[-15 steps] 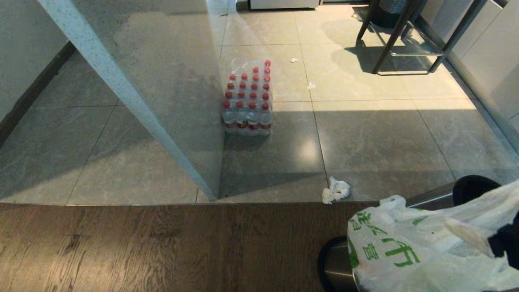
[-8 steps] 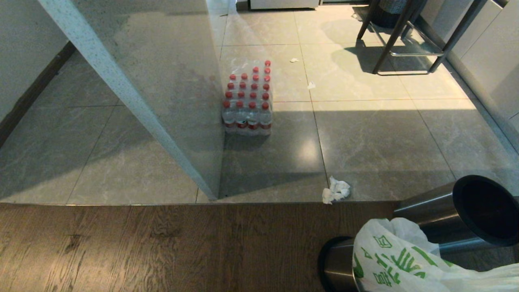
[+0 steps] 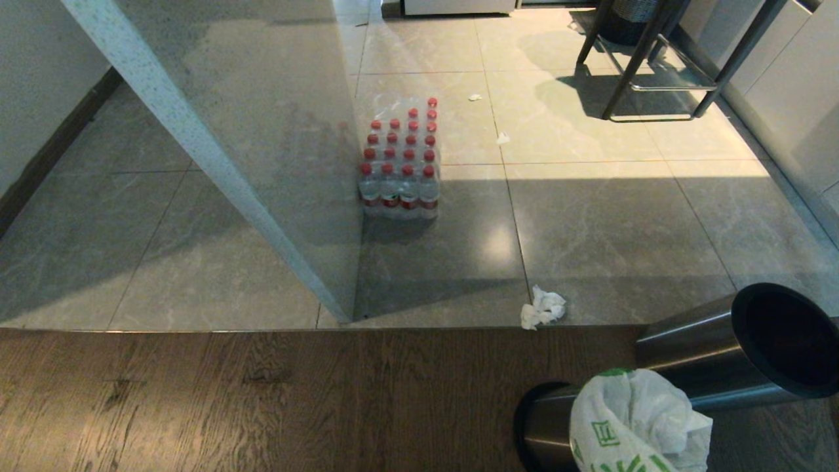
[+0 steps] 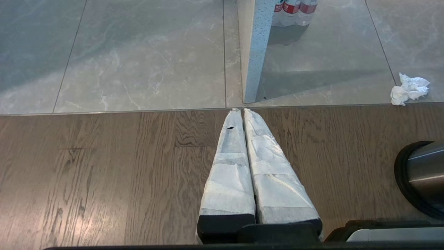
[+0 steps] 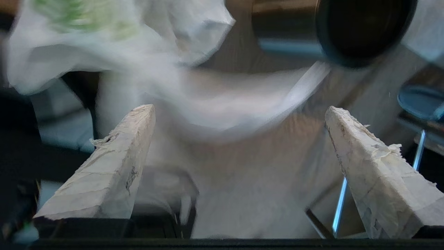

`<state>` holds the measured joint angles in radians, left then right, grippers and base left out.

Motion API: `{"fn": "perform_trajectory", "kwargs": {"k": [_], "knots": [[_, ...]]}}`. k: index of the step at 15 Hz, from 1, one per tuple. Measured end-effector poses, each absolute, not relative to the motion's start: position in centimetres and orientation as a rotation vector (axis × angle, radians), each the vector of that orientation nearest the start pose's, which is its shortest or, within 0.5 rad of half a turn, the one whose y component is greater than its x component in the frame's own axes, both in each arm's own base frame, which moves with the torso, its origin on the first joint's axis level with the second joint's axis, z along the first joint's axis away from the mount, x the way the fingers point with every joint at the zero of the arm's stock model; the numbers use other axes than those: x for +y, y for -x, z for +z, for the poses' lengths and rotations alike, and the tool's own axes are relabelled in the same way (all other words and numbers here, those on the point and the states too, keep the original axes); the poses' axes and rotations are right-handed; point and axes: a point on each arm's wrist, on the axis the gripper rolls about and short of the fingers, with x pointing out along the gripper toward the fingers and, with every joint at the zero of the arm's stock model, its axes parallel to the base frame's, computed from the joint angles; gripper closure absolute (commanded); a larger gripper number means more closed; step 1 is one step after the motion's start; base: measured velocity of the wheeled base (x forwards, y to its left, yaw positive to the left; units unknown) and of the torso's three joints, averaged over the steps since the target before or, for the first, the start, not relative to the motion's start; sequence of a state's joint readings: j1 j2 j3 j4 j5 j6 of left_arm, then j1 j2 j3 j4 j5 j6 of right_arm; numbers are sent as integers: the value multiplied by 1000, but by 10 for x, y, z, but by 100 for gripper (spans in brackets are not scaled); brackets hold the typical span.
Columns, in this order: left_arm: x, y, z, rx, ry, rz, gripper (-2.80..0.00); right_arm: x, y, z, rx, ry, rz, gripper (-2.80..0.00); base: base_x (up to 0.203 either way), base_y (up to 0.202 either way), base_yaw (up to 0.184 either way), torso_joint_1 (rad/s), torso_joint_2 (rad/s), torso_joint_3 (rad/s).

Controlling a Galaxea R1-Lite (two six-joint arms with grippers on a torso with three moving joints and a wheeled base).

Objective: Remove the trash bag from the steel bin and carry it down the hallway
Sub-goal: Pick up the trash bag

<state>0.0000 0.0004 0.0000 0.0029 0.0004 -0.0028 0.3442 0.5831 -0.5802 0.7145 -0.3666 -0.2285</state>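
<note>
A steel bin (image 3: 708, 367) stands upright on the wood floor at the lower right of the head view, its black-rimmed mouth (image 3: 786, 341) empty and dark. The white trash bag (image 3: 636, 426) with green print is bunched over the mouth of a second steel bin at the picture's bottom edge. In the right wrist view the bag (image 5: 194, 69) is a blur spread just beyond my right gripper (image 5: 239, 109), whose taped fingers stand wide open; the empty bin (image 5: 364, 27) is behind. My left gripper (image 4: 241, 111) is shut and empty over the wood floor.
A crumpled white tissue (image 3: 543, 307) lies at the tile edge. A shrink-wrapped pack of red-capped bottles (image 3: 401, 160) stands beside a speckled partition wall (image 3: 216, 170). Stool legs (image 3: 655, 65) are at the far right, with cabinets along the right side.
The bag has dropped from across the empty bin to the bottom edge of the head view, uncovering the bin's mouth. The dark arm part at the right edge has left the view.
</note>
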Motion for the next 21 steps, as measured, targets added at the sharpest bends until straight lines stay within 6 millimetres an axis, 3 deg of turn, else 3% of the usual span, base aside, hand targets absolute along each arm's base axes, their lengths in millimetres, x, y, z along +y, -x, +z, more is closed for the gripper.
{"fn": "perform_trajectory", "kwargs": {"k": [8, 12, 21], "knots": [[0, 23, 75, 4, 3, 0, 0, -10, 4, 172, 672, 481, 88, -280, 0, 0, 0, 0, 0, 0], [0, 23, 75, 4, 3, 1, 0, -11, 6, 156, 746, 511, 128, -280, 0, 0, 0, 0, 0, 0], [0, 23, 75, 3, 3, 1, 0, 0, -17, 155, 786, 442, 173, -280, 0, 0, 0, 0, 0, 0]]}}
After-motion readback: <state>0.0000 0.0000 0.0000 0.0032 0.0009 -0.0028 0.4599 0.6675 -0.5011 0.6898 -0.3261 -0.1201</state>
